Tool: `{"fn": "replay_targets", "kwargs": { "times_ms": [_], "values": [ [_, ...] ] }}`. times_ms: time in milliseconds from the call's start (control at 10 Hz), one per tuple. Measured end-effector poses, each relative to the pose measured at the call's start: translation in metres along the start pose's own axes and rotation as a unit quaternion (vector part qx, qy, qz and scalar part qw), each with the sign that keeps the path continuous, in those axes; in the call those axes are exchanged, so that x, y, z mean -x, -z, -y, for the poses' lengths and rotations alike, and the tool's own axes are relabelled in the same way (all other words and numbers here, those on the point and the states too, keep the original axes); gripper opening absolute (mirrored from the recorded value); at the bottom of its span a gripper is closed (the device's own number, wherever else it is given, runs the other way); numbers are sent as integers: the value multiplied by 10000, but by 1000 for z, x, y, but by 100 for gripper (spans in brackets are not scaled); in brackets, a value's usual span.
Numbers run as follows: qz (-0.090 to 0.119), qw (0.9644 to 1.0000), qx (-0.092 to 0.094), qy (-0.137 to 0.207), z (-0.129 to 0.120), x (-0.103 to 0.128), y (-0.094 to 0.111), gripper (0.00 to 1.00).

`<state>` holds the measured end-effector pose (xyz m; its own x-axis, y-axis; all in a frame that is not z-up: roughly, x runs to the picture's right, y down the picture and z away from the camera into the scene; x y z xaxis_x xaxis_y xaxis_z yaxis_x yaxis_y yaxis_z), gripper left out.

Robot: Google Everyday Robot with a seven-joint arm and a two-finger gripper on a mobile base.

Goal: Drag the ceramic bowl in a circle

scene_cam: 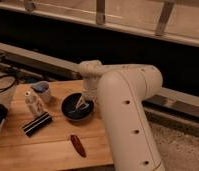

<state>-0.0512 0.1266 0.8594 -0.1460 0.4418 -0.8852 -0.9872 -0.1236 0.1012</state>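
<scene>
The bowl [70,112] is round, shallow and glossy dark, almost black, with a thin lighter rim, and it is the widest dish in view. It sits flat on the wooden table [48,154], toward the table's far right part, just left of the arm [129,100]. The arm is a thick white tube that rises from the near right, bends over at a rounded elbow and ends in a pale wrist above the bowl's far right edge. From there the gripper [83,102] reaches down over the bowl, its pale tip hanging above the dark inside near the middle. It is not grasping the rim, but whether it is clenched or released cannot be told. Over the bowl's inside only the gripper's tip shows. Just left of the bowl and a little farther stands a small pale cup [42,91] with a blue inside; what it holds cannot be told. Near the cup, on its near side, stands a small white bottle [33,103], upright. Nearer still lies a dark bar [36,123] with a light stripe, set at a slant. A reddish-brown oblong thing [77,145] lies on the table near the front edge, apart from the bowl.
</scene>
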Motion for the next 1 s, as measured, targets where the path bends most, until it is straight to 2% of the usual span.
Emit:
{"fn": "replay_targets", "kwargs": {
  "times_ms": [100, 200, 400, 600, 900, 1000],
  "values": [
    [-25, 10000, 10, -22, 0, 2, 0, 89],
    [-132, 9999, 32, -94, 2, 11, -7, 77],
    [-270, 9993, 155, -223, 9, 25, -23, 58],
    [-327, 9987, 258, -304, 14, 29, -30, 38],
    [-63, 9996, 148, -245, 9, 20, -15, 7],
    [10, 9997, 130, -216, 7, 16, -10, 1]
  ]
}}
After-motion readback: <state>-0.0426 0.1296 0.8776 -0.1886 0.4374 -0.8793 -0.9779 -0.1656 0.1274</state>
